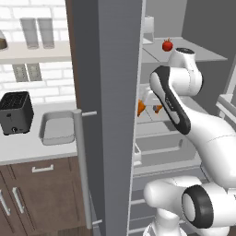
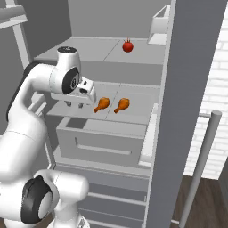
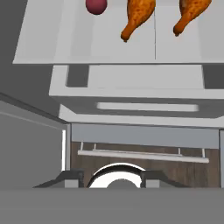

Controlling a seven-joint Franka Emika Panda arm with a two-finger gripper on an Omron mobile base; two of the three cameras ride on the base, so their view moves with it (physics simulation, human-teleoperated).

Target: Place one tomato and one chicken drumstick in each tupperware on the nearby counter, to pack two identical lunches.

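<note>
Hovering at the fridge shelf's (image 2: 133, 113) front edge, the pincer (image 2: 75, 103), its opening not discernible, faces two drumsticks (image 2: 102, 104) lying lengthwise just beyond, alongside one tomato (image 3: 96, 6).

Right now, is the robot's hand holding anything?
No. The hand holds nothing; both chicken drumsticks lie on the fridge shelf beside it, apart from it.

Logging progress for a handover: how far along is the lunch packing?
Nothing looks packed yet. Two drumsticks lie on the fridge shelf, one tomato on the shelf above, another near the drumsticks. The end effector hovers by that shelf, holding nothing. On the counter one tupperware looks empty. All placements remain.
</note>
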